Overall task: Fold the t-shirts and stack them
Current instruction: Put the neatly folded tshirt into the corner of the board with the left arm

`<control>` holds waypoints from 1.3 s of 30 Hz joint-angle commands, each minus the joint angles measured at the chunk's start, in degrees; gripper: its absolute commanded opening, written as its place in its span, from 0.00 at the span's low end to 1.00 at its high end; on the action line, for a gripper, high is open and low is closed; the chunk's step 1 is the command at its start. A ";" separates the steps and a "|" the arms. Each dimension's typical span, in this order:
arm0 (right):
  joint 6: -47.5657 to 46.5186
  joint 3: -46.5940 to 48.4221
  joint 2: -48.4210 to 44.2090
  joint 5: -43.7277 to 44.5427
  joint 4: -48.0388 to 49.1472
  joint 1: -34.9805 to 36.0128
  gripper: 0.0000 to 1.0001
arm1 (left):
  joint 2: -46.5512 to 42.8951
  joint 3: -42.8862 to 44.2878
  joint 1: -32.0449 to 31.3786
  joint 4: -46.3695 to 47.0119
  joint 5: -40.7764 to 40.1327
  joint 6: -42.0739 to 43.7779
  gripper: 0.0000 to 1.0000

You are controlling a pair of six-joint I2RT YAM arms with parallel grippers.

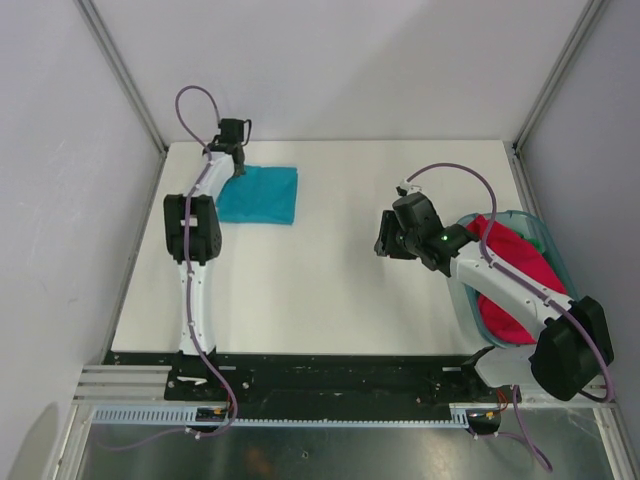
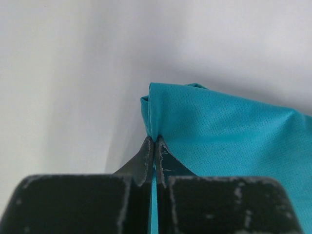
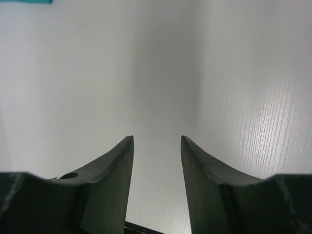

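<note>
A folded teal-blue t-shirt (image 1: 262,194) lies flat at the far left of the white table. My left gripper (image 1: 237,166) is shut on its far left corner; in the left wrist view the cloth (image 2: 229,131) runs between the closed fingertips (image 2: 146,148). A magenta-red t-shirt (image 1: 508,272) lies bunched in the teal basket (image 1: 550,250) at the right, with a bit of green cloth (image 1: 537,240) at its far rim. My right gripper (image 1: 385,246) is open and empty above bare table, left of the basket; in the right wrist view (image 3: 157,141) nothing is between its fingers.
Grey enclosure walls stand close on the left, back and right of the table (image 1: 330,290). A black rail (image 1: 330,375) with the arm bases runs along the near edge. A sliver of teal cloth (image 3: 27,1) shows at the top left of the right wrist view.
</note>
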 commanded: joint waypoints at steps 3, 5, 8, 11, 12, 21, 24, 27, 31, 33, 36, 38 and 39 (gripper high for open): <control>-0.88 1.13 -0.82 -1.13 2.14 0.43 0.48 | 5.99 11.42 3.87 0.41 -2.31 3.17 0.00; -0.84 1.13 -0.42 -0.97 2.75 0.36 0.48 | 7.02 13.60 5.17 0.50 -0.17 1.86 0.00; -0.63 1.07 0.63 -1.29 3.68 0.24 0.48 | 7.61 15.68 6.58 0.41 1.34 1.01 0.00; -0.37 1.20 1.68 -1.34 4.06 0.20 0.48 | 7.85 17.18 7.42 0.41 2.26 1.19 0.00; -0.23 1.21 2.06 -1.23 4.09 0.24 0.48 | 7.88 17.64 7.64 0.45 2.04 1.69 0.00; 0.23 1.41 5.49 -2.79 6.29 0.20 0.48 | 10.20 21.36 9.98 1.53 -0.21 7.83 0.00; 0.33 1.78 6.79 -3.30 6.85 0.27 0.48 | 10.93 22.24 10.80 2.32 0.54 9.08 0.00; 0.35 2.20 7.95 -3.81 7.51 0.31 0.48 | 11.44 23.15 11.56 3.46 1.35 10.58 0.00; 0.23 2.51 9.12 -4.07 7.63 0.33 0.48 | 11.64 23.97 12.51 4.93 2.24 11.47 0.00; 0.10 2.47 9.47 -4.10 7.64 0.36 0.48 | 11.70 24.69 12.97 5.45 2.92 11.65 0.00; 0.01 2.51 10.16 -4.22 7.76 0.33 0.48 | 11.62 25.50 13.18 6.63 3.90 12.05 0.00; -0.02 2.49 10.52 -4.49 8.02 0.32 0.48 | 11.61 26.02 13.21 7.35 4.43 12.01 0.00; -0.05 2.47 10.74 -4.65 8.18 0.30 0.48 | 11.65 26.15 13.21 7.61 4.58 11.89 0.00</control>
